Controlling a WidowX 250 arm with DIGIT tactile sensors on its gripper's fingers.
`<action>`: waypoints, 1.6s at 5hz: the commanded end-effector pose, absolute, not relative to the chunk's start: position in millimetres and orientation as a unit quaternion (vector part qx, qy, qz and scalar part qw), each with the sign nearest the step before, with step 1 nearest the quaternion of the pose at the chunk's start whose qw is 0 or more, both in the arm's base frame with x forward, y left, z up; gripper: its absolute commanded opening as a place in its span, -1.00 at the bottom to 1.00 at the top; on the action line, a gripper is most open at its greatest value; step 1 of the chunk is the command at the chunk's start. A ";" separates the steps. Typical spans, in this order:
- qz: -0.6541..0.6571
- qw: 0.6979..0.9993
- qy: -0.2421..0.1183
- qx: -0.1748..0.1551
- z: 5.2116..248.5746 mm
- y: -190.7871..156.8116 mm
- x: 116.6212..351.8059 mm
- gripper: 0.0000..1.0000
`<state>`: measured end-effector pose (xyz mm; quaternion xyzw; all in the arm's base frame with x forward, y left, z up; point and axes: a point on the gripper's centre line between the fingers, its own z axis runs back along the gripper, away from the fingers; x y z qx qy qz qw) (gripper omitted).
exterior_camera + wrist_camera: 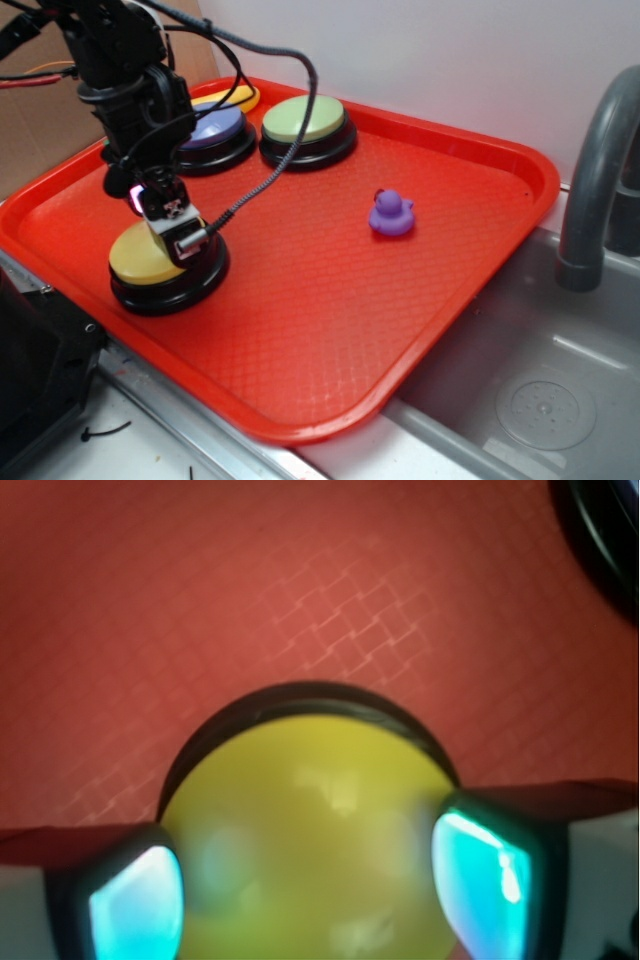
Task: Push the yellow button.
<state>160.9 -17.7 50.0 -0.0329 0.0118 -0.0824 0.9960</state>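
White wall stands behind a counter [150,440] that carries a large red tray [330,300] with a faint diamond texture. To the right of the tray is a grey sink basin [530,390] with a dark curved tap [595,170] rising beside it.

Several things sit on the tray near its far and left sides. The yellow button [140,255], a domed yellow top on a wide black base, sits at the tray's front left. At the far edge are a purple-blue button [212,130] and, just to its right, a green button [305,122], both on black bases. Behind the purple-blue button a small yellow-orange oval [238,97] peeks out. A small purple toy duck [391,213] stands alone toward the tray's right middle, well apart from the buttons.

The black robot arm reaches down from the upper left, with a cable looping off it. Its hand [172,222] is over the right part of the yellow button's dome, very close to or touching it; which one cannot be told. In the wrist view, the yellow button [310,850] fills the lower middle, and the two fingertips [135,905] sit spread apart at either side of the dome, so the hand is open and grips nothing.
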 end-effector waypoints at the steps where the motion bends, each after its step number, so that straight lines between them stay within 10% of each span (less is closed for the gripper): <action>1: -0.047 0.998 0.003 -0.042 97.3 -13.4 153.7 1.00; 8: 0.003 0.998 -0.019 -0.056 183.6 0.8 158.0 1.00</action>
